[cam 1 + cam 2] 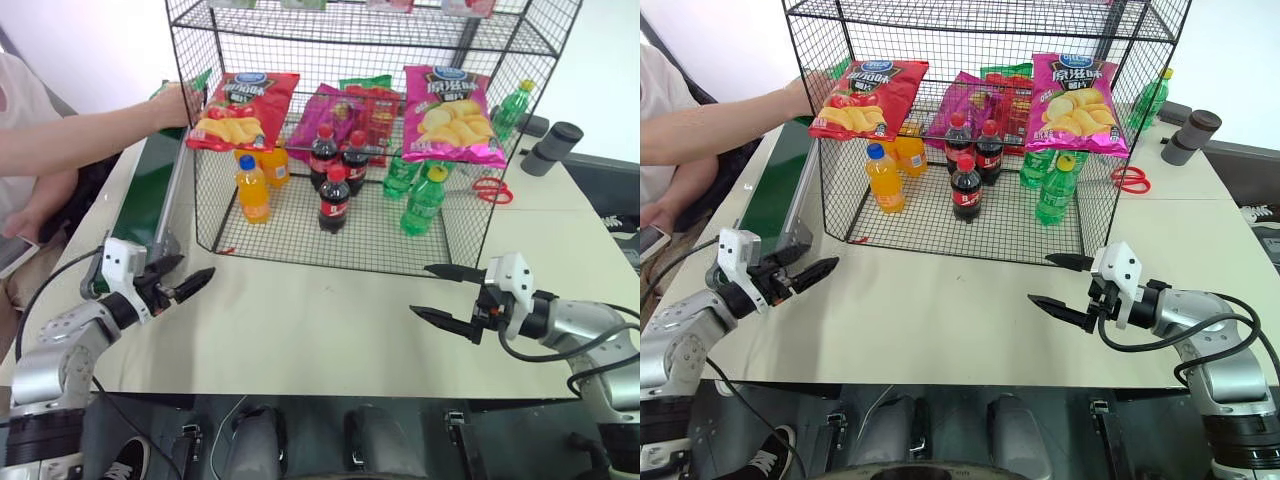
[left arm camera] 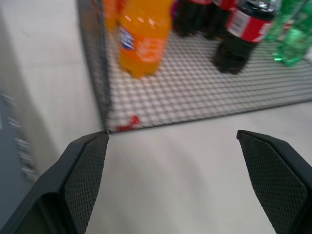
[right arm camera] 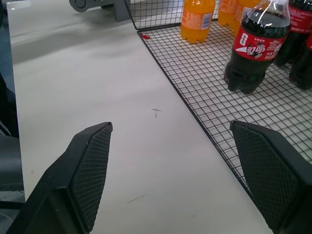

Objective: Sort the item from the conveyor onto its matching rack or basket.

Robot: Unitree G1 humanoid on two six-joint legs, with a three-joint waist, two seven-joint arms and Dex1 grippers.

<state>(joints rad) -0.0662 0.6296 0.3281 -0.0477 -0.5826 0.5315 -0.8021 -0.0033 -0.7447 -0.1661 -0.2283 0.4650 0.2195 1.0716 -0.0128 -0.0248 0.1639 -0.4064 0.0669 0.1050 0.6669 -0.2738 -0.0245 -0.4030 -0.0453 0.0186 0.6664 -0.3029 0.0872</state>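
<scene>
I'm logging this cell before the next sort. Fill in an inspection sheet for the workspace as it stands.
Surface: pale table, bare in front of the rack.
Job's things: green crisp bag in a person's hand at the conveyor's far end; black wire rack holds red and magenta crisp bags, orange, cola and green bottles.
Clutter: red scissors right of the rack.
Grippers: left gripper open and empty by the conveyor; right gripper open and empty.
Cables: black cable along the right arm.
Surroundings: grey cylinders at right.
</scene>
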